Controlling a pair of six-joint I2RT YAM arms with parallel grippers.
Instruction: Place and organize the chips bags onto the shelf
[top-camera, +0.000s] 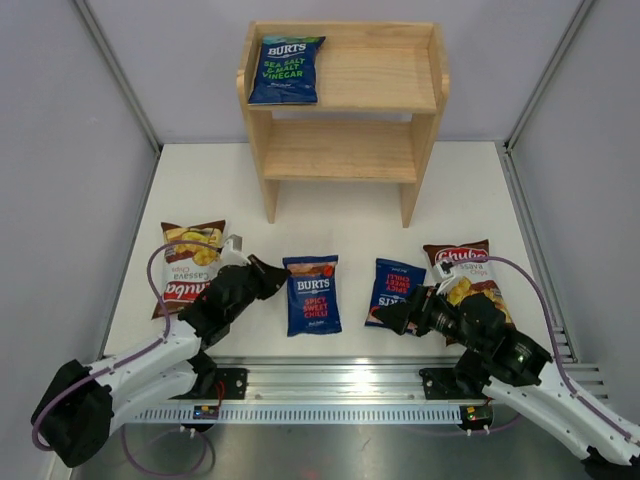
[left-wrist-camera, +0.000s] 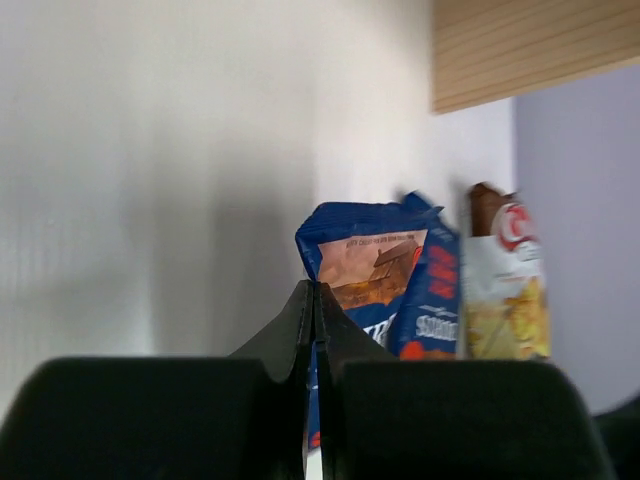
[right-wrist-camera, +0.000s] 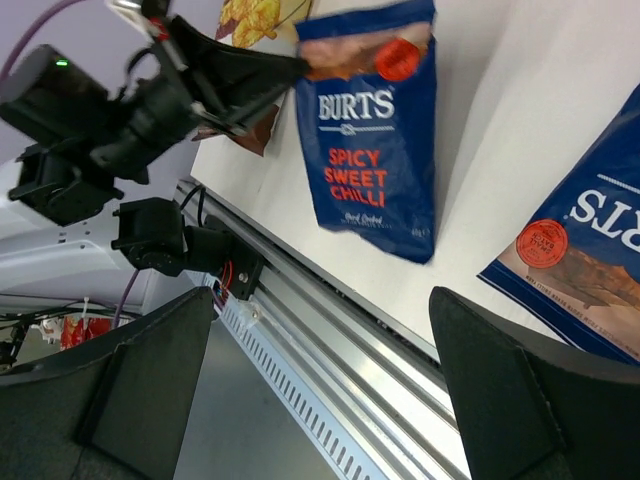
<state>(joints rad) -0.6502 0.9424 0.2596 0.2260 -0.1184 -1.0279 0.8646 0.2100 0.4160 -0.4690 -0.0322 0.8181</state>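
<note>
The wooden shelf (top-camera: 340, 150) stands at the back with one blue BURTS bag (top-camera: 286, 70) on its upper tier's left side. On the table lie a brown Chuba bag (top-camera: 190, 265), a blue BURTS bag (top-camera: 312, 295), another BURTS bag (top-camera: 395, 290) and a second Chuba bag (top-camera: 468, 275). My left gripper (top-camera: 283, 278) is shut on the top left corner of the middle BURTS bag (left-wrist-camera: 370, 265), a blue sliver showing between its jaws (left-wrist-camera: 316, 300). My right gripper (top-camera: 385, 318) is open and empty (right-wrist-camera: 320, 300) by the near left corner of the right BURTS bag (right-wrist-camera: 590, 270).
A metal rail (top-camera: 340, 385) runs along the table's near edge. Grey walls close in the left, right and back sides. The shelf's lower tier (top-camera: 340, 152) holds nothing. The left arm (right-wrist-camera: 150, 100) shows in the right wrist view beside the middle bag (right-wrist-camera: 375, 140).
</note>
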